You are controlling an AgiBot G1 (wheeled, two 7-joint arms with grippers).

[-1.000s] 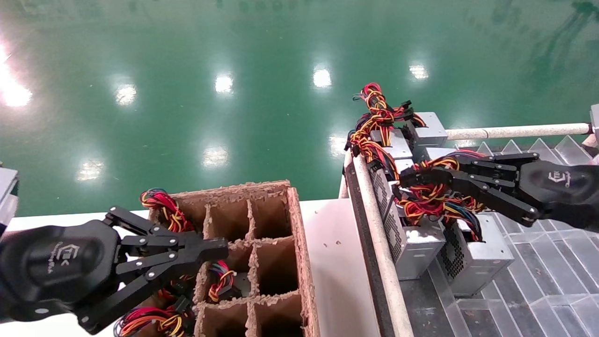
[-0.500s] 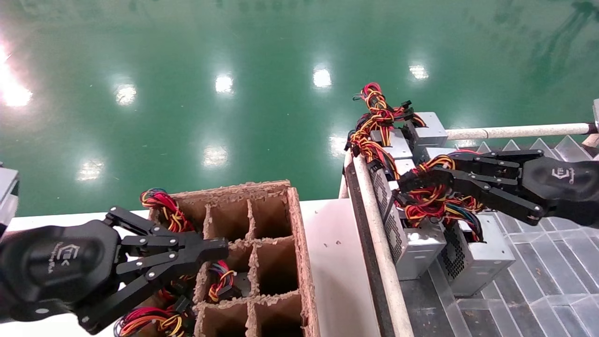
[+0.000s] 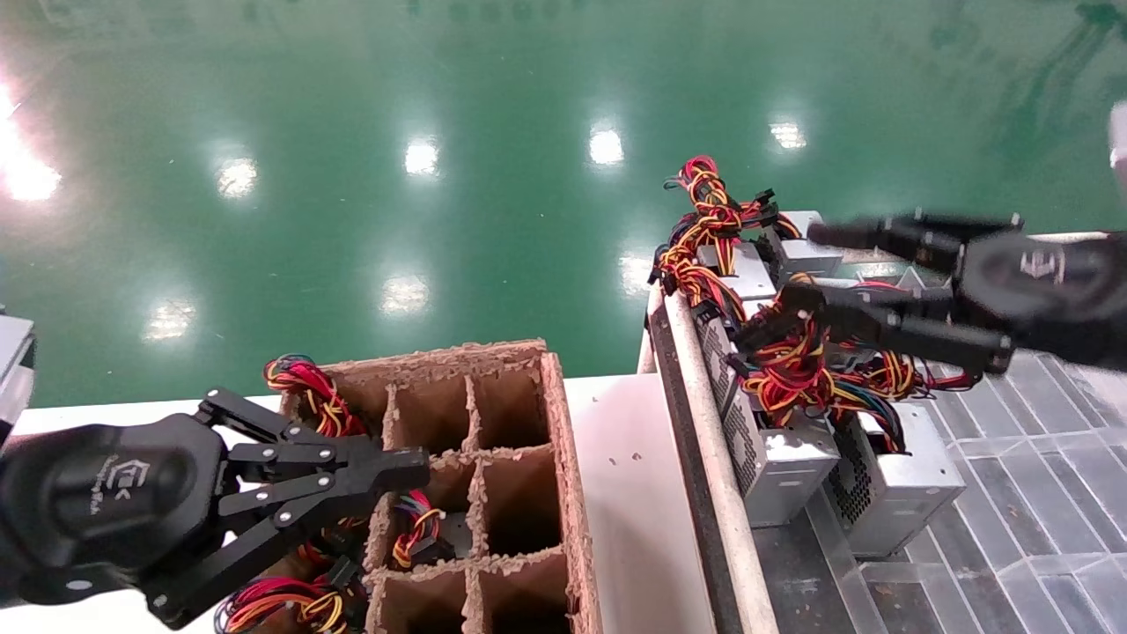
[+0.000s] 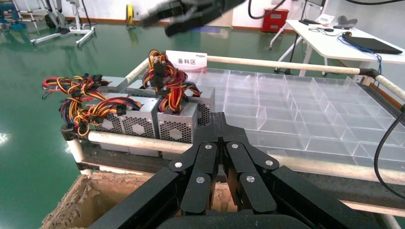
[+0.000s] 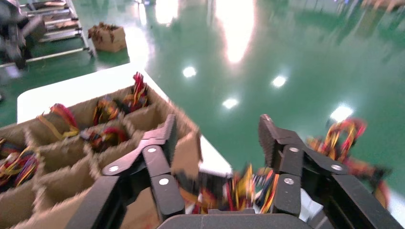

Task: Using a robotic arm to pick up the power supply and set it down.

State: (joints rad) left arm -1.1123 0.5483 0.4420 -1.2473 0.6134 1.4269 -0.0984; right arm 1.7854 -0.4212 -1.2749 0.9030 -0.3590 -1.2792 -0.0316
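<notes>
The right black link-fingered end effector (image 3: 797, 269) hovers with its fingers spread apart, empty, above the red, yellow and orange wire bundle (image 3: 797, 374) of a silver-grey metal power supply (image 3: 779, 467) with a honeycomb vent; the lower finger (image 3: 889, 326) lies just over the wires, the upper one higher up. That box stands among several alike at the far left corner of the clear-partitioned tray (image 3: 1039, 493). The left black end effector (image 3: 414, 467), fingers pressed together and holding nothing, rests over the brown pulp divider carton (image 3: 563, 458) on the white bench (image 3: 629, 493), some cells holding wired units
</notes>
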